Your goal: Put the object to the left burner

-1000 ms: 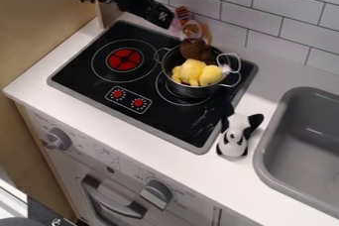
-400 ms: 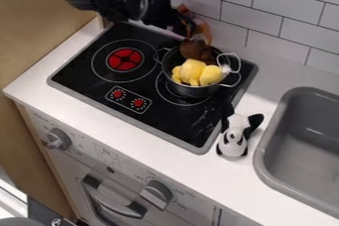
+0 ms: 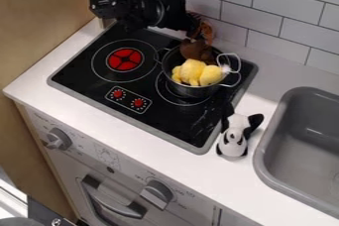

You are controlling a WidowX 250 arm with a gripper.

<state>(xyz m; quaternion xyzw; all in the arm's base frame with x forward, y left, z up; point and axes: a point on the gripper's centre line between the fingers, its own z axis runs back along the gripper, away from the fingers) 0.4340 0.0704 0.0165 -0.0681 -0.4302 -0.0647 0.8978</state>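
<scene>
The black gripper (image 3: 195, 25) hangs at the back of the stove, left of and above the pot, right by the top of a brown and orange object (image 3: 197, 47). That object stands at the pot's back edge, its upper part partly hidden by the gripper. A dark metal pot (image 3: 193, 90) with wire handles sits over the right burner and holds yellow pieces (image 3: 197, 71). The left burner (image 3: 124, 60), with its red centre, has nothing on it.
A black and white toy figure (image 3: 234, 136) stands at the stovetop's front right edge. To the right is a grey sink (image 3: 265, 156). The tiled wall (image 3: 278, 22) rises close behind the stove, and a wooden panel (image 3: 46, 27) borders its left side.
The arm has come further in from the upper left, moving right and slightly down to the top of the brown and orange object. Pot, yellow pieces and toy figure have stayed put.
</scene>
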